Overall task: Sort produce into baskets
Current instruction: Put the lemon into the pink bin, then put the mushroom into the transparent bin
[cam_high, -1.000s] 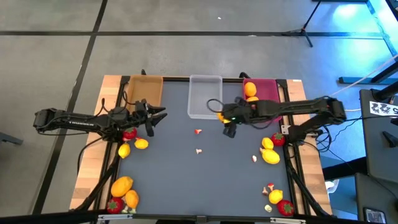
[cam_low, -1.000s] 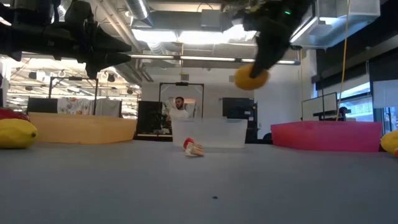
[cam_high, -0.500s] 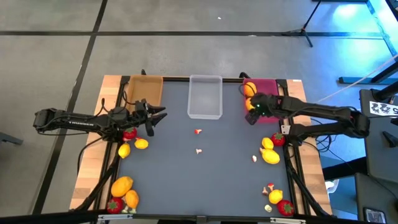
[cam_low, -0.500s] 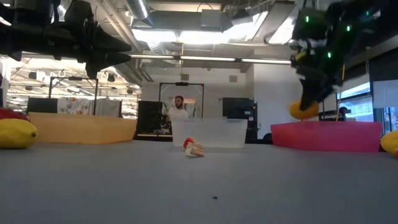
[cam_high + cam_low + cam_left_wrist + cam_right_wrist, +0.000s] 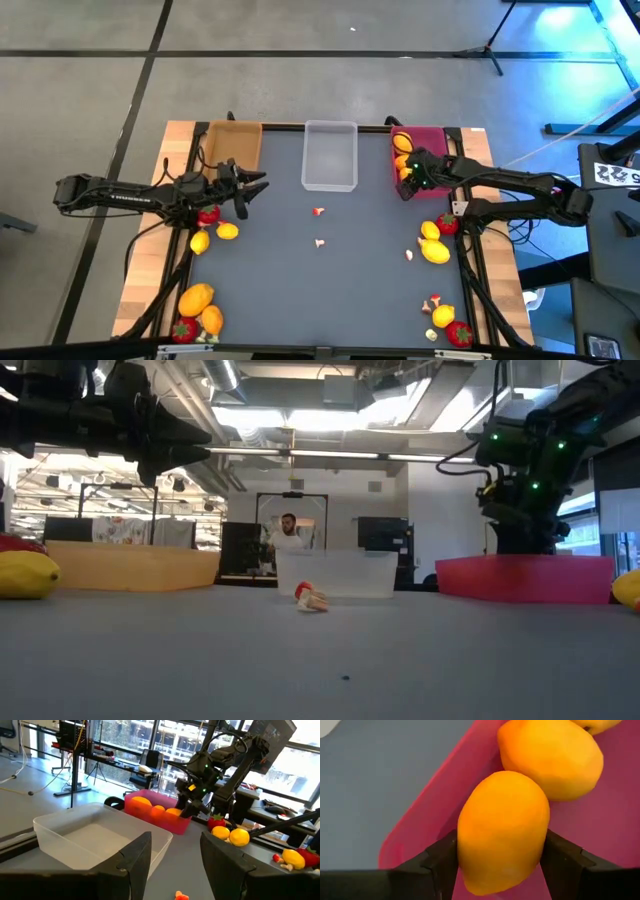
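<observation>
3 shallow rectangular baskets line the far edge of my dark grey table: a tan-brown tray on the left, a clear translucent plastic tray in the middle, and a magenta-pink tray on the right. My right gripper is down over the near left corner of the pink tray, its 2 fingers clamped on a smooth orange mango-shaped fruit, 1 on each side. That fruit hangs just inside the pink rim, touching or nearly touching a second orange fruit already lying in the tray; I cannot tell whether it rests on the tray floor.

My left gripper waits in the air over the table's left side, near the tan tray's front corner, fingers apart with nothing between them. Just beside it, along the left edge, lie a red strawberry-like piece and 2 small yellow fruits. More orange and red pieces crowd the near left corner.

Along the right edge I see a yellow fruit cluster with a red piece, and further bits at the near right corner. Mid-table stays roomy: only 3 tiny white-and-red mushroom-like bits lie scattered there, well apart from both arms. In the low view, a person stands in the room beyond the clear tray.
</observation>
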Controlling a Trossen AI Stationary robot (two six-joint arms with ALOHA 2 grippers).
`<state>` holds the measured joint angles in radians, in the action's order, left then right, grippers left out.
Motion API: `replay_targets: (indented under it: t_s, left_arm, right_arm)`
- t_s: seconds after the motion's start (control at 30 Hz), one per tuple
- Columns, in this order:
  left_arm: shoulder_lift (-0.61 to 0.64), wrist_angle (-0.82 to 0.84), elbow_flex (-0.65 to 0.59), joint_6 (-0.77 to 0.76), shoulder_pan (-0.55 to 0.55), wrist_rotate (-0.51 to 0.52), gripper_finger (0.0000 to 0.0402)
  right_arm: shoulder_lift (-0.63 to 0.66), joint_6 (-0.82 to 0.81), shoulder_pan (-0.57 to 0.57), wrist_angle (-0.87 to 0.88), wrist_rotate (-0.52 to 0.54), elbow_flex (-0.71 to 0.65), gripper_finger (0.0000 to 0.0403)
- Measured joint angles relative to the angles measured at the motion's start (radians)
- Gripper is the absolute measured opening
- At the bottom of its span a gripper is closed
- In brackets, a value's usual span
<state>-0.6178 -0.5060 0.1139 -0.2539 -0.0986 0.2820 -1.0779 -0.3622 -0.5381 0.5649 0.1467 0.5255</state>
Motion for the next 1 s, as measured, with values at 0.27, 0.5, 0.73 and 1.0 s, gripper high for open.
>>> replay_targets:
  t_s: [0.27,0.5,0.73,1.0]
  left_arm:
    - [0.000,0.000,0.000,-0.001,0.000,0.000,0.0166]
    - [0.000,-0.001,0.000,-0.006,0.000,0.000,0.0166]
    - [0.000,-0.002,0.000,-0.007,0.000,0.000,0.0166]
    - [0.000,-0.002,0.000,-0.008,0.000,0.000,0.0166]
  right_arm:
    - [0.000,0.000,0.000,-0.003,0.001,0.000,0.0274]
    - [0.002,0.029,0.001,0.042,0.002,0.042,0.0330]
    - [0.003,0.038,0.065,0.053,-0.029,0.182,0.0329]
    - [-0.008,0.060,0.275,-0.233,-0.035,0.202,0.0317]
